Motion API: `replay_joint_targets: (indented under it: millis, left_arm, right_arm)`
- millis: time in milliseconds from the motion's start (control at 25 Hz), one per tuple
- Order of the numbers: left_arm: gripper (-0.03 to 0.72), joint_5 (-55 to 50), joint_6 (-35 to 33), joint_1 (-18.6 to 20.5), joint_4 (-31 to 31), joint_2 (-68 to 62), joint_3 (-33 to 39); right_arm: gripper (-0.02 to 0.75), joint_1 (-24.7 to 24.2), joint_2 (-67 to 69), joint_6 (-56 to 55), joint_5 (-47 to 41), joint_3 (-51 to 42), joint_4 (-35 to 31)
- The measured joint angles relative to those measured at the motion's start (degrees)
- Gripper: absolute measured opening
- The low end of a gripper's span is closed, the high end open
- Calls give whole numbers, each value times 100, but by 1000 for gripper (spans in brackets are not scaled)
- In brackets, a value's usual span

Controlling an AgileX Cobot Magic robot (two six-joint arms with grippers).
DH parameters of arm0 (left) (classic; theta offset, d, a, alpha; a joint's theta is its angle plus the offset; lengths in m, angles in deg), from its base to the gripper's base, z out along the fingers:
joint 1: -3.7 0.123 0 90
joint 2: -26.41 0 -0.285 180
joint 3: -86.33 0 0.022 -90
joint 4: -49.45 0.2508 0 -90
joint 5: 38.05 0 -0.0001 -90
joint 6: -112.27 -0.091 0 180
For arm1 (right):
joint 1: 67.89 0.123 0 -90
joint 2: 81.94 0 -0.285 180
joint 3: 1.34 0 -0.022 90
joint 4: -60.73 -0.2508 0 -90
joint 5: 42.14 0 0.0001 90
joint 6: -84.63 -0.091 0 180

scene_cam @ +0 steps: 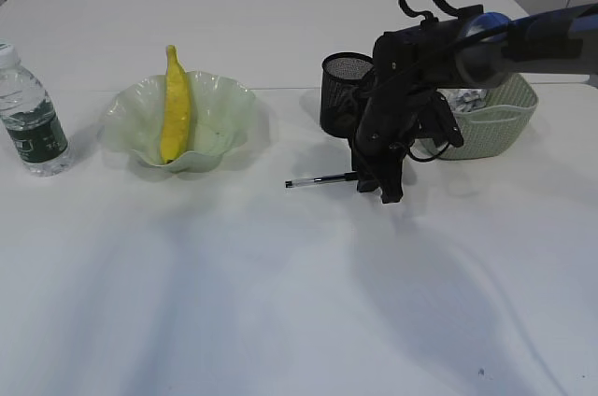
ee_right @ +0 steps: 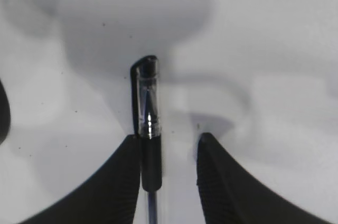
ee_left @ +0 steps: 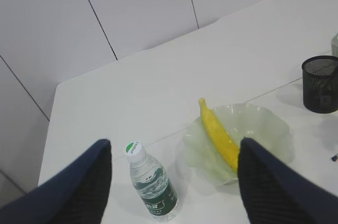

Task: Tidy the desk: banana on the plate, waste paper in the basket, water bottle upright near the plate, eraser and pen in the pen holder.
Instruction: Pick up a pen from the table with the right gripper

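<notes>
Black and clear plastic, the pen (scene_cam: 320, 179) lies flat on the white desk (scene_cam: 280, 303), just at six o'clock of the pen holder (scene_cam: 340, 90). The right gripper (scene_cam: 381, 183) stands over its right end, tips down at the desk; in the right wrist view the pen (ee_right: 147, 129) rests between the two dark fingers (ee_right: 222, 182), touching the left one, with a gap to the other, so the pincer is apart and not clamped.

The mesh holder's contents cannot be made out. At three o'clock of it the sage green basket (scene_cam: 495, 120) holds the crumpled waste paper (scene_cam: 464, 98), partly hidden by the arm.

Over at nine o'clock, the pale green plate (scene_cam: 224, 116) holds the banana (scene_cam: 175, 116), lying lengthwise. Further left the water bottle (scene_cam: 31, 116) stands upright, near the plate but not touching.

The left gripper (ee_left: 174, 182) is held high, well short of bottle and plate, pointing nearly level toward them, its fingers wide apart and empty.
</notes>
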Motion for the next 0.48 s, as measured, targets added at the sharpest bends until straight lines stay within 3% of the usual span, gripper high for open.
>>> replay_joint_targets:
  millis: [480]
  left_arm:
    - [528,0,0,0,0,0,0]
  right_arm:
    - [284,0,0,185,-59,10,-132]
